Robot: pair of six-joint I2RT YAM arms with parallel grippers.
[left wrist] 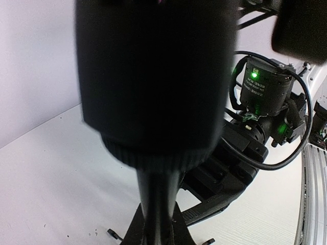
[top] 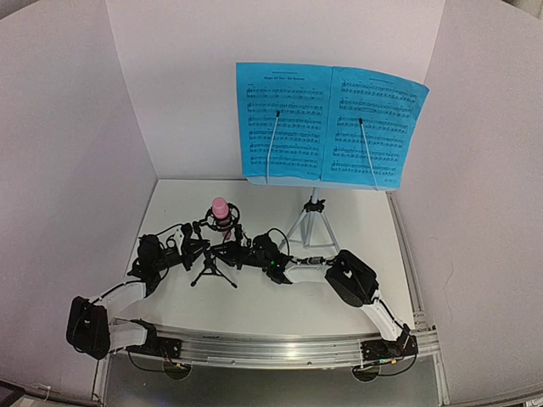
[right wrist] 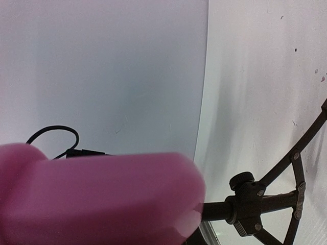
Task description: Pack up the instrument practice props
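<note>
From the near edge of the desk (top: 280,309) both arms reach in toward its middle. The left claw (top: 193,248) is shut, and as far as the blurred left wrist view allows, it is clamped on the stem of the small black tripod mic stand (top: 212,273), whose dark column fills that picture. The right claw (top: 240,252) meets the stand from the other side, just under the ring mount (top: 222,219). Its wrist view is taken up by the pink stick microphone (right wrist: 102,199) lying right across the foreground. The fingers themselves are not shown, so I cannot tell how wide they stand or whether they have hold of it.

The microphone sits upright in the ring, left of the desk's centre. Beyond it, by the far edge, the pale music stand on its silver tripod (top: 310,225) is up, with the blue sheet-music pages (top: 327,123) spread across it, untouched.

The step in hand looks like freeing the microphone from its mount while the left arm steadies the stand. Next, the right claw needs a firm grip on the pink body. It should then draw the microphone straight up out of the ring, with the stand pinned so that it does not tip.
</note>
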